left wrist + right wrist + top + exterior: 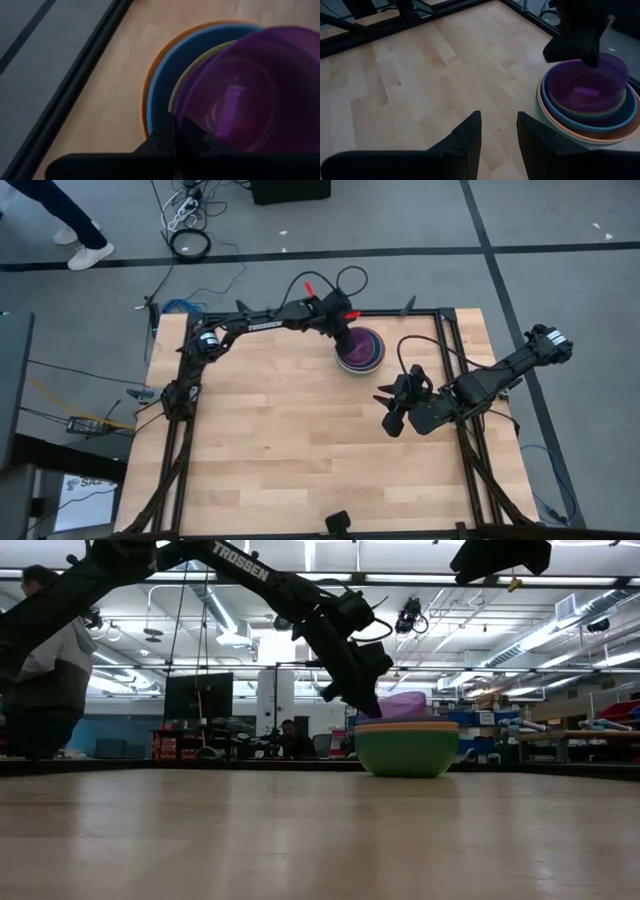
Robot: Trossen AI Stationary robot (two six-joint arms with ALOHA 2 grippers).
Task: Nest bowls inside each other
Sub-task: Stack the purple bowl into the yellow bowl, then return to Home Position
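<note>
A stack of nested bowls stands at the table's far side, right of centre. In the low view its outer green bowl rests on the wood, with an orange rim above it. Blue and yellow rims show inside the stack. Uppermost is the translucent purple bowl, with my left gripper shut on it. My right gripper hangs open over bare wood, nearer and to the right of the stack. My left gripper pinches the purple bowl's rim between its shut fingers, on the stack's left side. The fingers slant down onto it from the table's left. The bowl's upper part shows above the orange rim. Whether its bottom rests on the bowl beneath, I cannot tell.
Black frame rails run along the table's far edge and right side, close to the stack. A person stands beyond the table's left. Bare wood fills the table's middle and near part.
</note>
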